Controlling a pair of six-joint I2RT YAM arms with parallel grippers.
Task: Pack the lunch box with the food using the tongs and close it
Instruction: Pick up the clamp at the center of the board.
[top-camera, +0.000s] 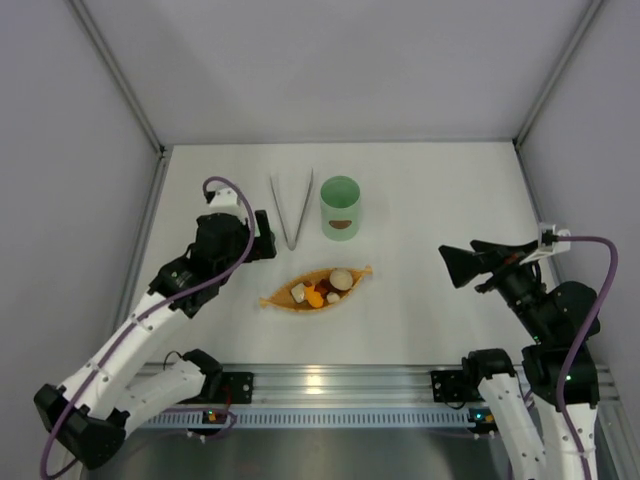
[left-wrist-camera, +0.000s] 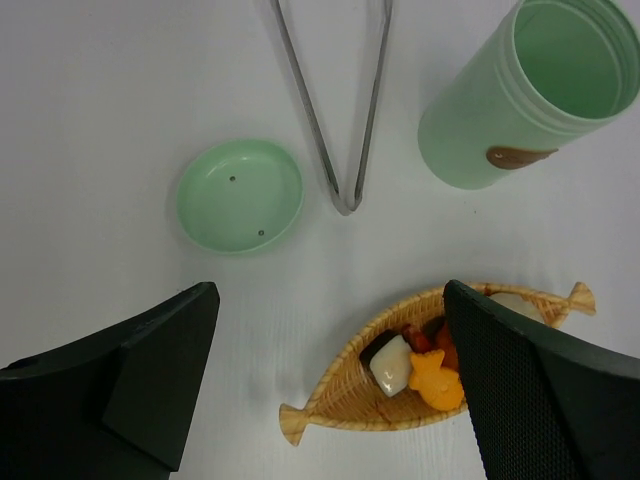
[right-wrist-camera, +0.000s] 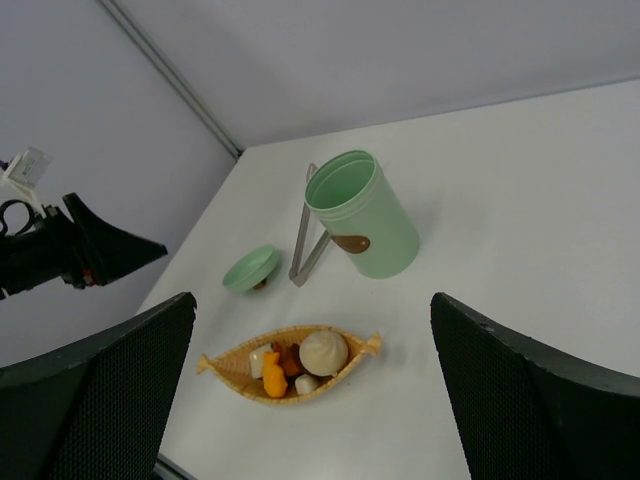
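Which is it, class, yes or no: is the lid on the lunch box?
No: in the left wrist view the lid lies apart, beside the tongs, while the lunch box stands open.

The mint-green lunch box (top-camera: 340, 210) stands upright and open, far centre. The silver tongs (top-camera: 292, 208) lie flat just to its left, joint nearest. The lid (left-wrist-camera: 240, 195) lies inside-up left of them. The food (top-camera: 322, 288) sits nearer.

A white table (top-camera: 440, 190) carries an open mint-green lunch box (top-camera: 340, 210) standing upright toward the far side. Metal tongs (top-camera: 292, 210) lie just left of it. Its lid (left-wrist-camera: 240, 195) lies upturned farther left, and a woven tray (top-camera: 283, 298) of food (top-camera: 325, 288) sits nearer.
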